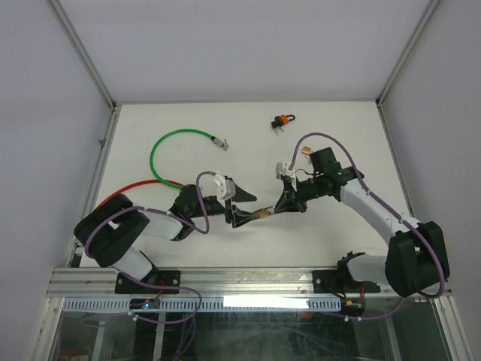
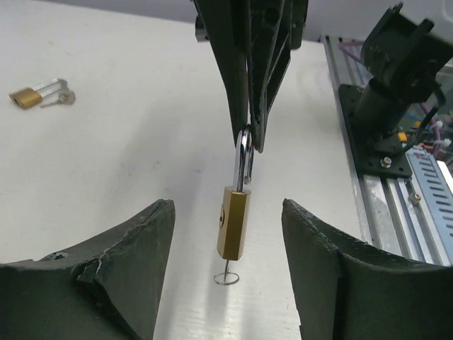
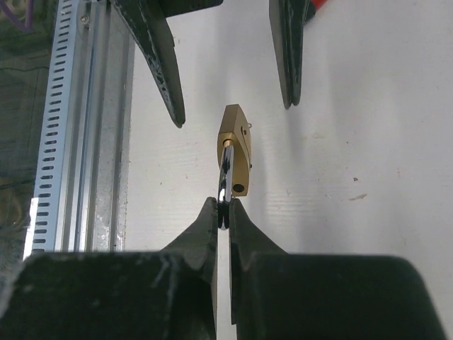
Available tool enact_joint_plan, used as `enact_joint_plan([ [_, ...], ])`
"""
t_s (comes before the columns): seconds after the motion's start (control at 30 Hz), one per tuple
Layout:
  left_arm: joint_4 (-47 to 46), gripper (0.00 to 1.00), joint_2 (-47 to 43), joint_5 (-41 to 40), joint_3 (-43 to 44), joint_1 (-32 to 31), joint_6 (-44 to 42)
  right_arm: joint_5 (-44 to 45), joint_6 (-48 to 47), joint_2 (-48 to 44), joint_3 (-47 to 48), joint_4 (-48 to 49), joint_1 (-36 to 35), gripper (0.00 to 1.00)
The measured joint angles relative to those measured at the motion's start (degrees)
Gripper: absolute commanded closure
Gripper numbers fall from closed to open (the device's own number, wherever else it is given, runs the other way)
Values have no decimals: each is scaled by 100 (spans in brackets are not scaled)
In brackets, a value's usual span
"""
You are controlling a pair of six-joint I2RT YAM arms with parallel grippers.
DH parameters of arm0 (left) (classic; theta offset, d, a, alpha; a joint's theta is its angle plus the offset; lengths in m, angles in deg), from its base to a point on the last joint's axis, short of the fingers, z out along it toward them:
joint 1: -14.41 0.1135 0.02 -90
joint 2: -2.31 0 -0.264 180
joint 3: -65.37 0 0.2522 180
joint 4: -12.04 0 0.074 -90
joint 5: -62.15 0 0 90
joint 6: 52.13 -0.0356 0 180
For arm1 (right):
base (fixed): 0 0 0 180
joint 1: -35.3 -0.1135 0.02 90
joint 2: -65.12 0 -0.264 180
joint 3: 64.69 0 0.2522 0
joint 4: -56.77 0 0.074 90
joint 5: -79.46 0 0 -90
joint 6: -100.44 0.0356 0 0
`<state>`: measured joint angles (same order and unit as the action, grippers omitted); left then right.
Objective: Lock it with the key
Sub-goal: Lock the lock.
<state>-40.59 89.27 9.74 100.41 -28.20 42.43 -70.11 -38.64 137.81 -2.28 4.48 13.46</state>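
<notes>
Padlock [image 2: 233, 223] hangs over the near half of the table [image 2: 141, 142], its steel shackle [image 2: 243, 159] pinched in the closed right fingers [image 3: 209, 227]. We see the left fingers [image 2: 134, 241] spread wide on either side of the brass body, not touching it. A thin pin with a small ring [image 2: 226, 276] sticks out below. A second padlock [image 2: 27, 96] lies well apart.

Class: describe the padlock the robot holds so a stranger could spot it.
Find the middle of the white table. There the right gripper pinches the shackle of a brass padlock, between the open jaws of the left gripper. The other brass padlock lies loose on the table; this one is gripped.
</notes>
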Motion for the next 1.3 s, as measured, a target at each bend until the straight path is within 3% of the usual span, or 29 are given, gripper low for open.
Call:
enact_joint_plan([
  [0.3, 208, 50, 809, 76, 173, -245, -258, 354, -87, 225, 0, -22, -225, 100],
  [0.63, 210, 71, 1274, 190, 343, -245, -310, 581, -101, 533, 0, -9, -481, 100],
  [0.87, 216, 71, 1523, 297, 367, -245, -415, 730, -103, 706, 0, 31, -579, 100],
  [1.17, 203, 99, 1731, 361, 367, -245, -553, 942, -111, 951, 0, 92, -693, 100],
  [1.3, 101, 100, 1801, 455, 372, -243, -555, 977, -138, 970, 4, 90, -715, 100],
])
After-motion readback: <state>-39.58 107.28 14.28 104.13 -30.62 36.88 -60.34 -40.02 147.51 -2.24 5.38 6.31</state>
